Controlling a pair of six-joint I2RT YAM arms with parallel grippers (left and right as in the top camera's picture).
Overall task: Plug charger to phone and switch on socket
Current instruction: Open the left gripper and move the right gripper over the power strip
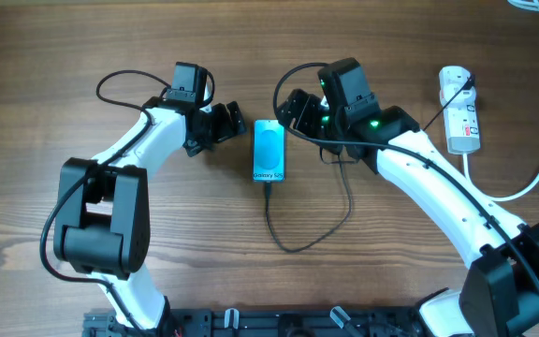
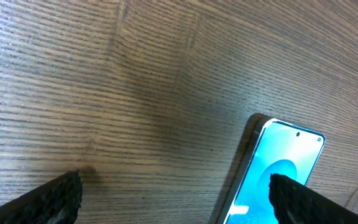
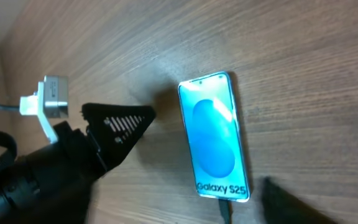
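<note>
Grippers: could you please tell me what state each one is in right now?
Left gripper: open, holding nothing.
Right gripper: open, fingers apart near the phone, not gripping it.

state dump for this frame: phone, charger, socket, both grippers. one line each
phone, lying flat, screen lit
charger, tip at the phone's bottom edge, looks plugged in
socket, switch position too small to tell
left gripper, open, empty, beside the phone
right gripper, open, empty, beside the phone
</note>
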